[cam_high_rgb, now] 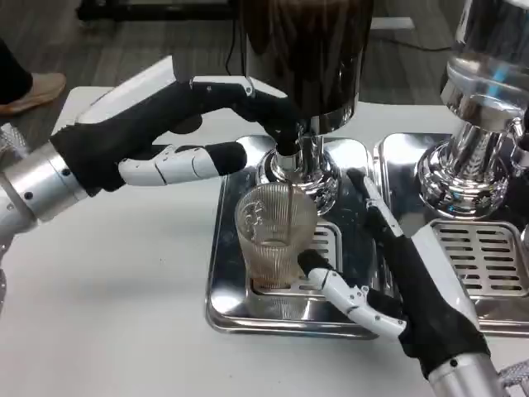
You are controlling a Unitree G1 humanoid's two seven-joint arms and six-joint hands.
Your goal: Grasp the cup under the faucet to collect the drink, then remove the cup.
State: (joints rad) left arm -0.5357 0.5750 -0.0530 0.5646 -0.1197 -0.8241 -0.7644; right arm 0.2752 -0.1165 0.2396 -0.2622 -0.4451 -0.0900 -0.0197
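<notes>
ribbed cup [273, 231] with a logo under faucet [289, 149]

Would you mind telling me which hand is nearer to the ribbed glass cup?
Right. The right hand is open beside the ribbed glass cup at its base; the left hand reaches above it, at the faucet.

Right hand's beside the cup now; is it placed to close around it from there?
Probably yes. The right hand is already at the ribbed cup, fingers open beside its base, on the drip tray, with nothing between them.
</notes>
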